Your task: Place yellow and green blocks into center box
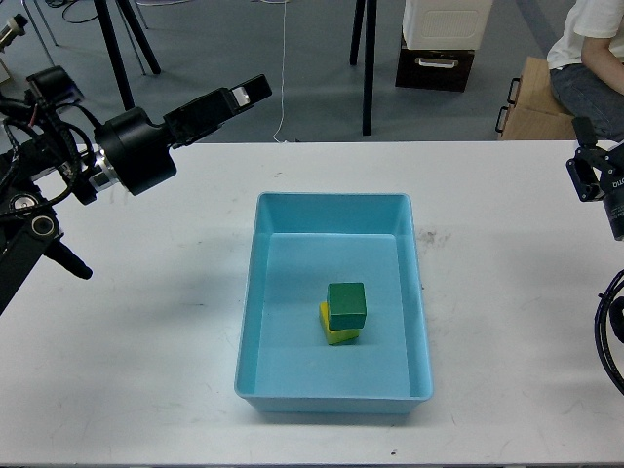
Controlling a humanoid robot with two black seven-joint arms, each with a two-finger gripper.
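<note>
We are showing the green block (346,304) sitting atop the yellow block (336,330) inside the center box (336,209), so the task appears complete. Our left gripper (252,92) is hanging clear, jaw state indiscernible; the right gripper is partly in view at the right edge.

no readable text, no labels, no brand marks, no numbers on anything in view

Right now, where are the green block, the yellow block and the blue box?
green block (346,305), head view, its front face.
yellow block (337,335), head view, its visible edge under the green one.
blue box (333,200), head view, far rim.
</note>
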